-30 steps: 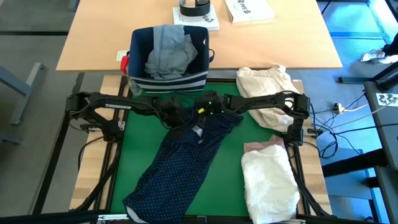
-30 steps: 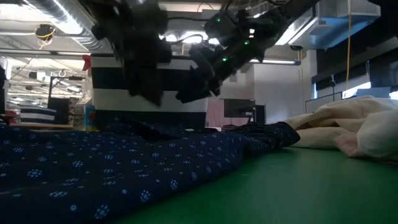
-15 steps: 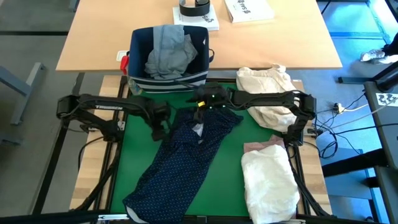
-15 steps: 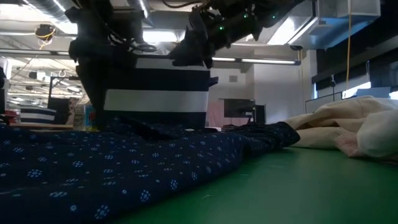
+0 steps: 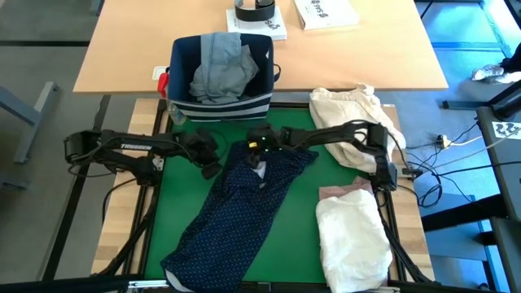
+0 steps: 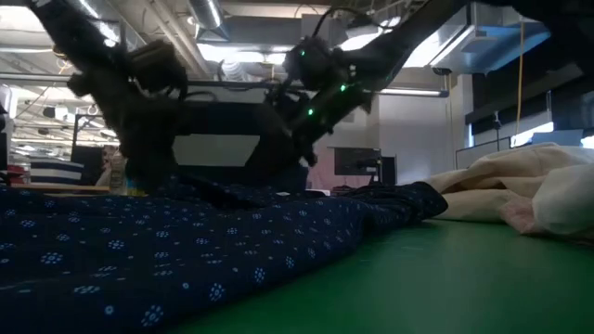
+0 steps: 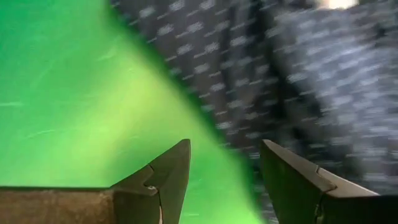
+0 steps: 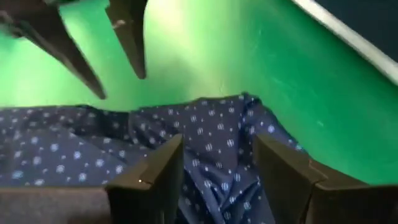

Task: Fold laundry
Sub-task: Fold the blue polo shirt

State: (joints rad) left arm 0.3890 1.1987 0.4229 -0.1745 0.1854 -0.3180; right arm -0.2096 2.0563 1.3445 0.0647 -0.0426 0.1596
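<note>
The navy white-dotted shirt (image 5: 244, 203) lies spread in a slant across the green mat (image 5: 179, 195), its far end (image 8: 217, 118) crumpled. My left gripper (image 5: 210, 167) hovers open over the shirt's left edge (image 7: 249, 112) near that end. My right gripper (image 5: 256, 150) stands open just above the far end, one finger on either side of a fold (image 8: 217, 162). Grey jeans (image 5: 218, 67) sit in the bin. The white shirt (image 5: 350, 244) lies on the pale pink top (image 5: 342, 194) at the near right.
The navy striped bin (image 5: 220, 102) stands just beyond the mat's far edge. A cream-beige bundle (image 5: 350, 114) lies at the far right under my right arm. Bare green mat lies left of the shirt and between it and the white shirt.
My left gripper has drawn back from over the shirt's far end toward the table's left edge and sunk to the shirt's left edge. My right gripper rose briefly, then came down toward the near left onto the shirt's far end. The shirt has stayed in place.
</note>
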